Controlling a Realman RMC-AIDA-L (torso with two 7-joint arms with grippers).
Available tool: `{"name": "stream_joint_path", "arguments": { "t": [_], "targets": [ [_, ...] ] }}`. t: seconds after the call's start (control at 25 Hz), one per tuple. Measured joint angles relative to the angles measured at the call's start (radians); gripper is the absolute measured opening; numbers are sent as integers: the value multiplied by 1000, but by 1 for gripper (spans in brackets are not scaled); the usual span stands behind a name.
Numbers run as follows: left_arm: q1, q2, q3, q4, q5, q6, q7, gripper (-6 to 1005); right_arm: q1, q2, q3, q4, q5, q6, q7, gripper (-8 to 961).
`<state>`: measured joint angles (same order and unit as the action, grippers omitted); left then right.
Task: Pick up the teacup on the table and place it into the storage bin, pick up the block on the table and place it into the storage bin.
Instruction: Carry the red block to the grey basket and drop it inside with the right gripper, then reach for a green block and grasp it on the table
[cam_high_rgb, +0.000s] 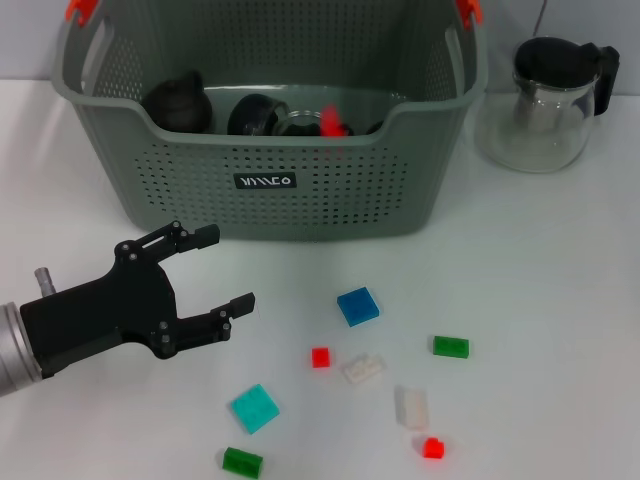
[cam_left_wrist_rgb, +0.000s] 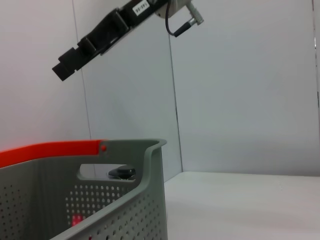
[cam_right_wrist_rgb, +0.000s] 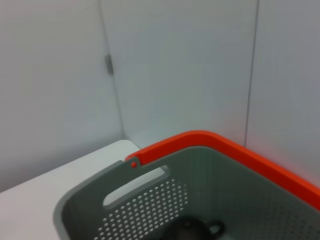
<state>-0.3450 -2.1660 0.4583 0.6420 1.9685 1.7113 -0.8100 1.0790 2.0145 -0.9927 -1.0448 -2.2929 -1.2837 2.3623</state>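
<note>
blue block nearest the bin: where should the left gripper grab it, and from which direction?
Likely straight down from above, closing across two opposite side faces. The blue block lies flat on the table, slightly rotated, so turn the wrist to match its edges. It sits apart from the small red block and the white block, leaving finger room. The left gripper is open, to the block's left.

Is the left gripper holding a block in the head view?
No, the left gripper is open and empty above the table, in front of the bin; the blue block lies apart.
</note>
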Motion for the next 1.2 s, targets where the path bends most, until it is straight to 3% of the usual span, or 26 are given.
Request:
{"name": "stream_joint_path", "arguments": {
  "t": [0.28,0.44,0.6,0.72,0.84,1.08,1.2],
  "targets": [
    [-1,0,1,-1,0,7,0,827,-71,8,12,-93,118,-72,-85,788],
    [-2,0,0,-1,0,21,0,827,-166,-13,15,-200,284,-263,-136,934],
    [-2,0,1,-1,0,22,0,827,-260,-28,11,-268,310,-490,-214,937],
    [-2,0,0,-2,0,22,0,827,-339,-8,8,-319,282,-634,-286,933],
    [-2,0,1,-3,0,22,0,827,-414,21,-6,-397,193,-688,-301,926],
    [-5,-1,0,-17,-2,20,0,827,-464,75,-100,-405,-53,-639,-303,921],
    [-10,-1,0,-23,-3,15,0,827,-452,85,-210,-349,-143,-544,-285,918]
  ]
}}
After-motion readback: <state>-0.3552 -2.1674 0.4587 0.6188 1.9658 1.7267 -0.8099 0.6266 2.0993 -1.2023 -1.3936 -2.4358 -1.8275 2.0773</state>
